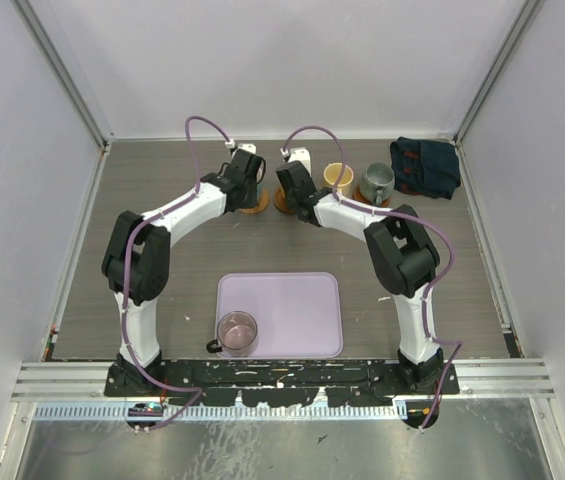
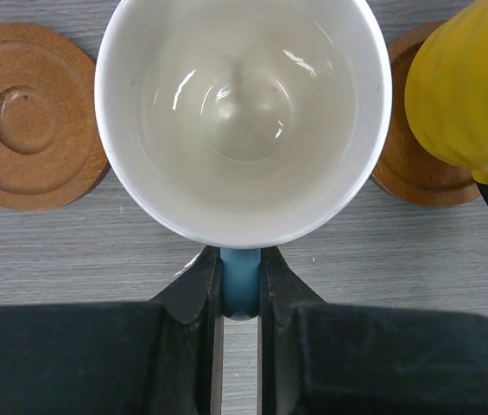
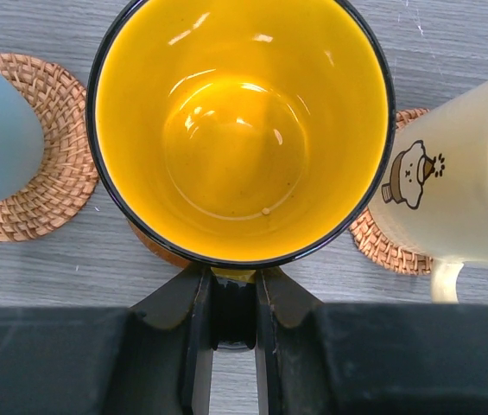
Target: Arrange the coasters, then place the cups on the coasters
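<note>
The left pincer (image 2: 242,270) is clamped tight on the handle of the light blue cup (image 2: 244,112), with a bare brown coaster (image 2: 28,112) to its left. Just beside it is the orange-yellow cup (image 3: 244,130), over its own coaster, its handle nipped by the right pincer (image 3: 233,294), jaws nearly closed. To my eye, crowding is the danger. Either arm swinging sideways could knock its neighbour, or the cream cup (image 3: 459,190) further right. A cup released off-centre might also tip off its coaster's edge.
</note>
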Robot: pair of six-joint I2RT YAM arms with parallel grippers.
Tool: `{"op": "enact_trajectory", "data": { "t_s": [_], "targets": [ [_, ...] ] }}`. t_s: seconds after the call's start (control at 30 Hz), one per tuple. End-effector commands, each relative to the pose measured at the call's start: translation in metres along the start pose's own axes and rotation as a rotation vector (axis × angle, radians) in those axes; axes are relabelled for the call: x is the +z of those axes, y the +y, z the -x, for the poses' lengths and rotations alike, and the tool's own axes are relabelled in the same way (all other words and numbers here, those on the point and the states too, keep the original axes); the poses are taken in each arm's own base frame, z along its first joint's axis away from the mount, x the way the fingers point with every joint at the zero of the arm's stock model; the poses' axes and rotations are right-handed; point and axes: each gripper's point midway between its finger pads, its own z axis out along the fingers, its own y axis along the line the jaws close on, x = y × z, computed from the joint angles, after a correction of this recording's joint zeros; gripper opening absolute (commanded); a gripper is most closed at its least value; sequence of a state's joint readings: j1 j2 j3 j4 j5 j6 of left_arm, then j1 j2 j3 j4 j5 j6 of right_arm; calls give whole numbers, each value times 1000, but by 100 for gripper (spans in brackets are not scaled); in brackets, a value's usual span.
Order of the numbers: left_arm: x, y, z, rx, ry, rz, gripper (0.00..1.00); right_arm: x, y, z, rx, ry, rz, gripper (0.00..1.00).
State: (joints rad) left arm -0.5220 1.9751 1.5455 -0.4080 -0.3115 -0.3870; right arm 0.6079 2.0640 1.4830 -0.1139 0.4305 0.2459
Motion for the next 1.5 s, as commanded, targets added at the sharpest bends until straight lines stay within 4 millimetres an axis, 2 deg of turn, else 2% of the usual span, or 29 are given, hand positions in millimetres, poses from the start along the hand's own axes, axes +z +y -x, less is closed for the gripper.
{"op": "enact_trajectory", "data": {
  "t_s": [0.0, 0.73, 1.13, 1.47],
  "targets": [
    [-5, -8, 40, -67, -141, -19, 0, -8, 12, 52, 84, -157, 29, 1],
    [10, -1, 17, -53, -83, 21, 0, -3, 16, 43, 99, -135, 45, 1],
    [11, 2, 11, -55, -70, 36, 0, -1, 24, 28, 91, -108, 63, 1],
    [12, 4, 7, -57, -62, 42, 0, 2, 16, 15, 81, -87, 23, 1]
  ]
}}
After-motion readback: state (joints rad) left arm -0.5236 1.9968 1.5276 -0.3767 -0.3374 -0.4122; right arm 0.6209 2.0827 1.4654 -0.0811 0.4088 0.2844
